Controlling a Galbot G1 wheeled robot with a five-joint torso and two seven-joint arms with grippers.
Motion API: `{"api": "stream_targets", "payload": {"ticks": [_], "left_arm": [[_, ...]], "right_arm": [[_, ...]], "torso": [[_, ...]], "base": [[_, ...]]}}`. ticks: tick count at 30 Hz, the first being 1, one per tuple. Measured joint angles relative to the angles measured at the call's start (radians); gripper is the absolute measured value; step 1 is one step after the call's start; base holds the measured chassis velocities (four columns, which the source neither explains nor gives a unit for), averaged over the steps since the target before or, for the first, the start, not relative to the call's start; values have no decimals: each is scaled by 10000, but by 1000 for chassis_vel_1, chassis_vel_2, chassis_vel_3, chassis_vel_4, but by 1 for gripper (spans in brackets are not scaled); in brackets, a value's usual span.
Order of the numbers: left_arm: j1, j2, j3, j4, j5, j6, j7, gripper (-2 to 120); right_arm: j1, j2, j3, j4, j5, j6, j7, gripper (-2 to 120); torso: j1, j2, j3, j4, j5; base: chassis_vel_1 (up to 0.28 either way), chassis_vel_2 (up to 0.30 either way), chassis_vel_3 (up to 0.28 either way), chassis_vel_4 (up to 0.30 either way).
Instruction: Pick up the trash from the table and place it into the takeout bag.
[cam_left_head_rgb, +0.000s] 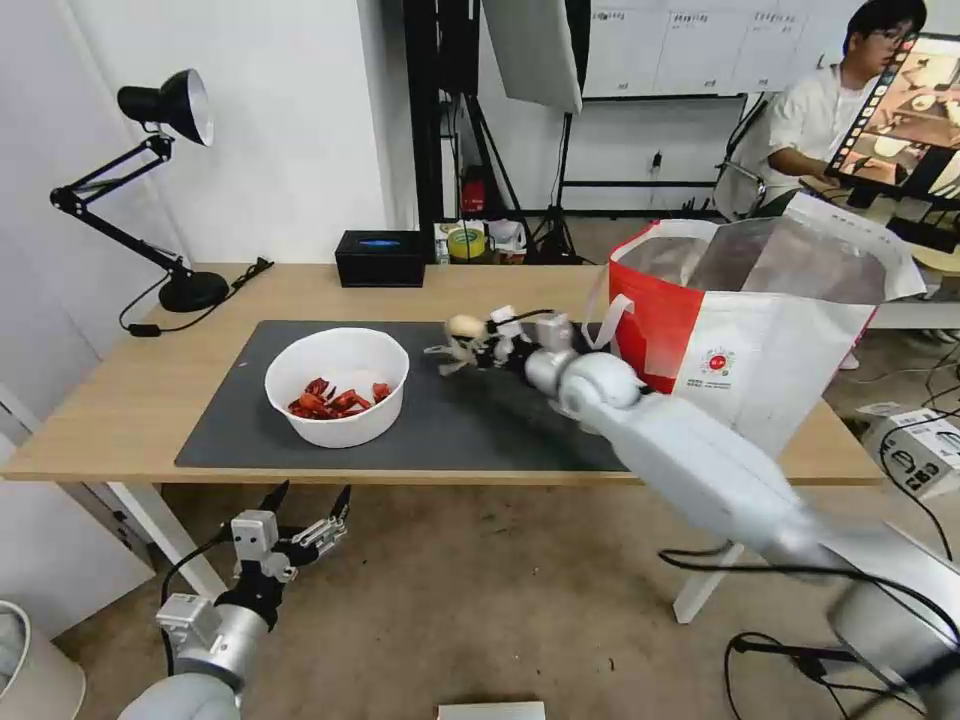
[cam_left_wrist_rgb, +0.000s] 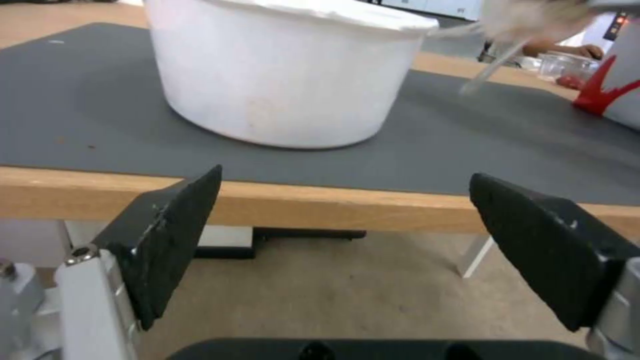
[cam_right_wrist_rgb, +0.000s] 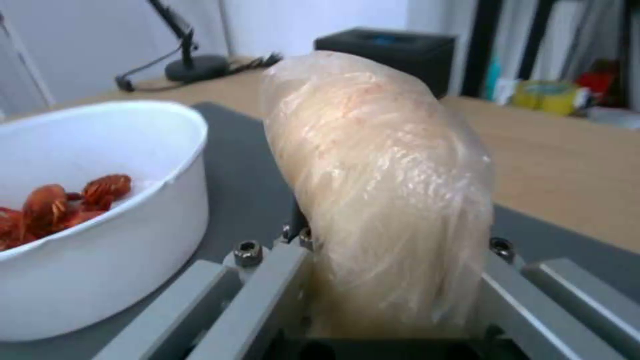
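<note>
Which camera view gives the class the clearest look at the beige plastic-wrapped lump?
The right wrist view: the beige plastic-wrapped lump sits close up, clamped in the right end effector. The head view shows it small above the grey mat; the left wrist view shows a blurred pale shape, likely the lump.

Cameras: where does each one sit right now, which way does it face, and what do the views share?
Head view: high, looking down over the light wooden table and white and red takeout bag; both arms show, the right gripper holding the beige plastic-wrapped lump.
Left wrist view: in front of the table edge, facing the white round bowl between the open left gripper fingers.
Right wrist view: above the dark grey mat, facing the lump, the black tissue box behind.
Shared: the bowl.
</note>
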Motion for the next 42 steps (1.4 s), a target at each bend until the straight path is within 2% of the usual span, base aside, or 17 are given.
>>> {"api": "stream_targets", "payload": {"ticks": [2,3,8,13,19,26,33,35,42], "left_arm": [[10,-30,84,-8,102,6,-3,100],[10,-30,84,-8,102,6,-3,100],[67,-73,197,-64,253,19,-15,100],[127,-96,256,-106,347,27,-19,100],[216,-115,271,-212,401,29,-25,100],[268,-150,380,-284,502,29,-29,100],[283,-213,544,-330,634,29,-29,100],[281,-237,612,-330,688,29,-29,100],[174,-280,828,-267,779,30,-30,100]], "right_arm": [[-575,-552,618,924,33,92,69,7],[-575,-552,618,924,33,92,69,7],[-1621,-1457,1806,2607,212,292,114,7],[-2152,-1934,2614,3672,530,401,182,7],[-2373,-2517,3753,4910,902,887,913,7],[-2578,-2982,4738,5467,820,1521,2071,7],[-3173,-3357,5597,5329,610,1890,3187,7],[-3548,-3511,6012,5150,520,1627,3585,7],[-4484,-3914,7005,4656,354,826,4022,6]], "torso": [[0,-1,0,0,1],[0,-1,0,0,1],[-1,0,0,2,-1],[0,0,0,3,-2],[0,0,0,4,-3],[0,0,0,5,-3],[0,-1,1,4,-2],[1,-2,1,6,-1],[1,-1,0,2,-2]], "base": [[0,0,0,0],[0,0,0,0],[0,0,0,0],[0,0,0,0],[0,0,0,0],[0,0,0,0],[0,0,0,0],[0,0,0,0],[0,0,0,0]]}}
